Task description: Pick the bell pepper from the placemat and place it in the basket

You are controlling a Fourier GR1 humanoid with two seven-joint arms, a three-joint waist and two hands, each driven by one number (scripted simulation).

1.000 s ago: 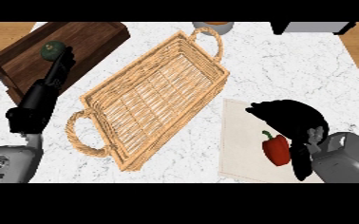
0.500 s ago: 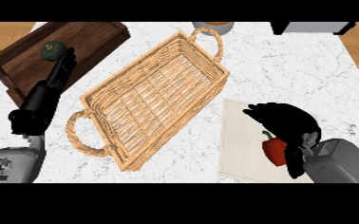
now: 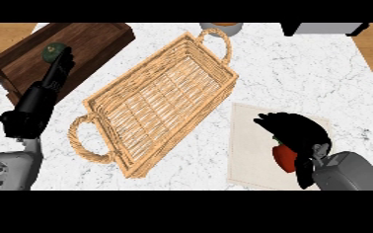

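Bell pepper [image 3: 282, 155] under open hand on placemat [image 3: 246, 143]

Right hand [image 3: 300, 131] extends its fingers over the red fruit, well apart from the basket [image 3: 188, 128]; left hand [image 3: 44, 91] rests, fingers straight; probably light, hollow, glossy and slippery; best taken across its broad body, not the stem.

You see the black right hand [image 3: 299, 133] settled lower over the red bell pepper [image 3: 282, 156] than a second ago. Its fingers now reach over the pepper, so less of the red shows against the pale square placemat [image 3: 247, 150]. The black left hand [image 3: 40, 101] has drifted slightly toward the view's left edge.
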